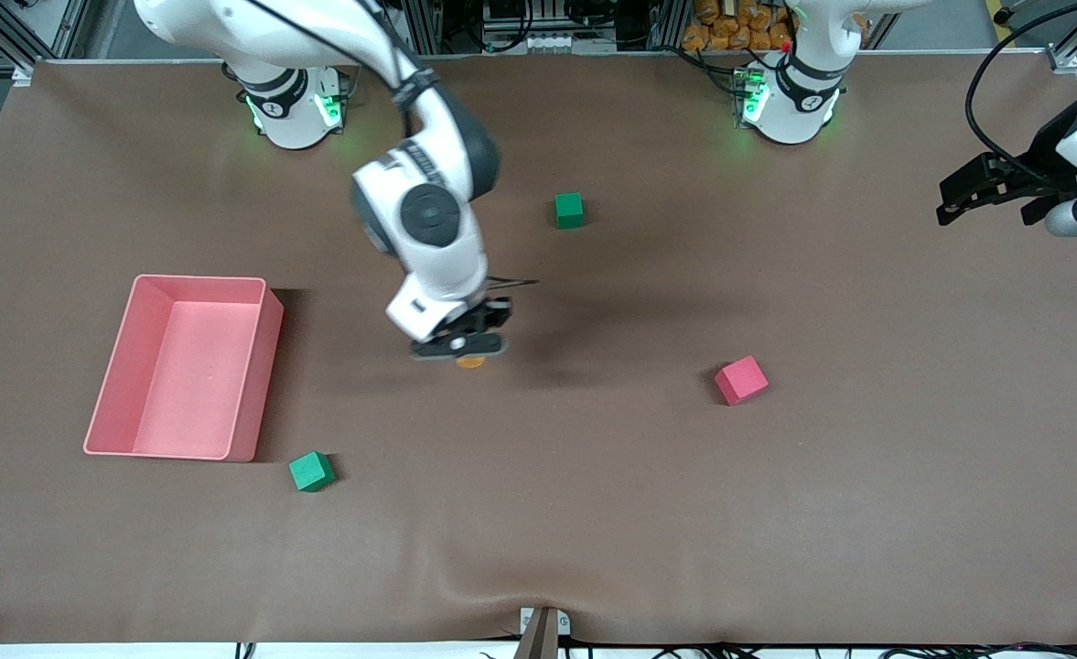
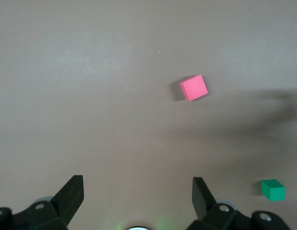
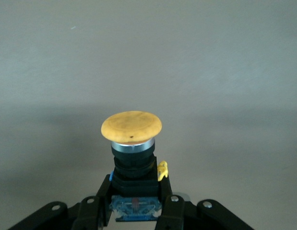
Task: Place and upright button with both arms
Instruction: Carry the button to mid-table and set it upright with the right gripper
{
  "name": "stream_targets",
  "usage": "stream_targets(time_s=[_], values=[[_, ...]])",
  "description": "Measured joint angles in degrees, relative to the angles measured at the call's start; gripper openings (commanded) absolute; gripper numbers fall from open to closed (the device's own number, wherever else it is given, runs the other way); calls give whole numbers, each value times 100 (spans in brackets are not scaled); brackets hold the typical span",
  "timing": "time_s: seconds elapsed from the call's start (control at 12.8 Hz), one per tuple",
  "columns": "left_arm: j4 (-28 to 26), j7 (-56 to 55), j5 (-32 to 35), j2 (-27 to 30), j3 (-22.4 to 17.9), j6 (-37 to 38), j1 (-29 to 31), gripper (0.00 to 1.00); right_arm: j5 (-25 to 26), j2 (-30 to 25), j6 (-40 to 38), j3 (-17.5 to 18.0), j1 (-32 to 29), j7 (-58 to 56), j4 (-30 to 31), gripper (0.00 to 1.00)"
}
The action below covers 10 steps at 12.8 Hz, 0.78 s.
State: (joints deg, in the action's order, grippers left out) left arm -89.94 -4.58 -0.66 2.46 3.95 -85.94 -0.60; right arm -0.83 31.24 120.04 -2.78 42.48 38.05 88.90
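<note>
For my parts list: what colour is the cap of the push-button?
Yellow-orange, on the push-button with a black body; it shows best in the right wrist view.

Place: a robotics lab, by every sign.
Arms: two white arms (image 1: 428,210), bases (image 1: 293,108) bolted along one edge of the table and lit green.
Table: one wide table (image 1: 593,513) under a plain brown cover, nothing homely on it.
Frame: aluminium framing (image 1: 7,37) at the corners, with cables (image 1: 986,82) looping off it.
Props: foam cubes, two green ones (image 1: 569,210) and a red one (image 1: 741,380), and a pink bin (image 1: 186,366) set well apart, like test pieces.
Clutter: gear and wiring racked past the table's edge by the bases.
</note>
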Motion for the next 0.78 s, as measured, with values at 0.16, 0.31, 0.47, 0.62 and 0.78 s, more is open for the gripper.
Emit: stream_targets(time_s=[0.16,0.31,0.47,0.62,0.78], values=[[0,0,0,0,-1,0,0,100,0,290,12,-3,330,666,-262,0],[0,0,0,0,-1,0,0,100,0,673,261,-5,602,1192,-548,0],[0,0,0,0,-1,0,0,100,0,1055,722,-11,803,1353,-709,0],[0,0,0,0,-1,0,0,100,7,1356,1160,-15,918,1294,-773,0],[0,0,0,0,-1,0,0,100,10,1502,1260,-22,948,894,-823,0]])
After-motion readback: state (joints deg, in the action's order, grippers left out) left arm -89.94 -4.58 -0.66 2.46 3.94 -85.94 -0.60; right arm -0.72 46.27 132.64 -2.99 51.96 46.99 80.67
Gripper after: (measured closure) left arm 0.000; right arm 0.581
